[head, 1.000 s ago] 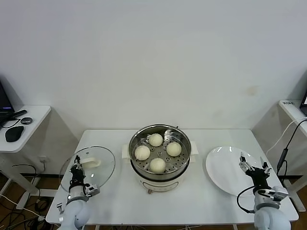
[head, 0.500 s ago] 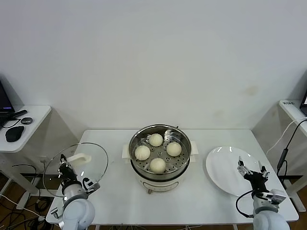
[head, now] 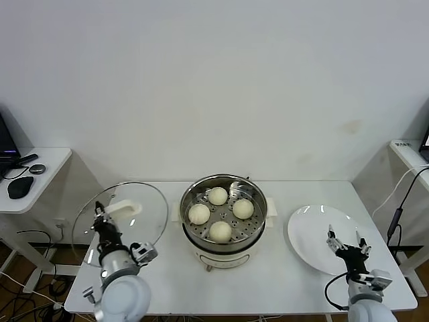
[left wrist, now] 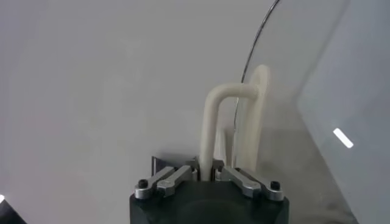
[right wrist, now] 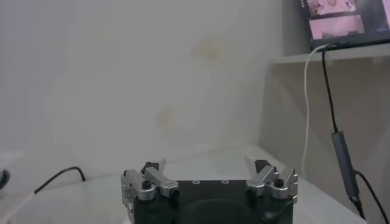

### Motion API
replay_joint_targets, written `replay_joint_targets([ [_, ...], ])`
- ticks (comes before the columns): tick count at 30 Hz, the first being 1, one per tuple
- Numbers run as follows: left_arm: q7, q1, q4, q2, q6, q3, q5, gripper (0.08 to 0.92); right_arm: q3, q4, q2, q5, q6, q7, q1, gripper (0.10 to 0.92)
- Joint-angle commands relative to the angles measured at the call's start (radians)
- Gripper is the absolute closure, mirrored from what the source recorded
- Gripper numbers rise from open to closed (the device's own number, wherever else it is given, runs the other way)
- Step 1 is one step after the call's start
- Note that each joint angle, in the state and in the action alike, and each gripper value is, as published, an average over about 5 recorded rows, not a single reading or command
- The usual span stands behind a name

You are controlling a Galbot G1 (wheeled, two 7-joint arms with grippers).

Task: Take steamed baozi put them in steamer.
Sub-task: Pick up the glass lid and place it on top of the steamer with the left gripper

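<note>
The steamer (head: 223, 249), a shiny steel pot on a white base, stands mid-table. Several cream-white steamed baozi (head: 199, 213) rest on its perforated tray. Left of the pot, my left gripper (head: 102, 213) is shut on the white handle (head: 125, 207) of the glass lid (head: 137, 225), which is held tilted off the table. The left wrist view shows the jaws (left wrist: 207, 173) pinching the handle's leg (left wrist: 209, 131). My right gripper (head: 345, 245) hovers open and empty over the near edge of the white plate (head: 312, 231). In its wrist view the gripper (right wrist: 207, 167) holds nothing.
A side table (head: 47, 161) with a mouse (head: 20, 186) stands at far left. A cable (head: 401, 198) hangs beside a shelf at far right. Bare white tabletop (head: 268, 275) lies in front of the steamer.
The left gripper has lifted the glass lid off the table, tilting it up and carrying it toward the steamer. The right gripper has barely moved.
</note>
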Motion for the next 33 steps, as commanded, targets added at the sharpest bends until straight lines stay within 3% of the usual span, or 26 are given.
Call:
replay_joint_targets([
  [1, 0.057, -0.123, 0.019, -0.041, 0.026, 0.264, 0.050, 0.820, -0.006, 0.015, 0.023, -0.025, -0.001, -0.018, -0.030, 0.203],
  [14, 0.079, -0.318, 0.114, -0.024, 0.026, 0.543, -0.155, 0.820, 0.005, 0.079, 0.026, -0.058, 0.009, -0.033, -0.113, 0.203],
  [20, 0.039, -0.392, 0.269, -0.044, 0.026, 0.554, -0.166, 0.820, -0.005, 0.086, 0.039, -0.072, 0.011, -0.032, -0.121, 0.203],
  [33, 0.060, -0.406, 0.358, -0.054, 0.025, 0.528, -0.035, 0.820, -0.014, 0.084, 0.044, -0.080, 0.011, -0.030, -0.111, 0.203],
])
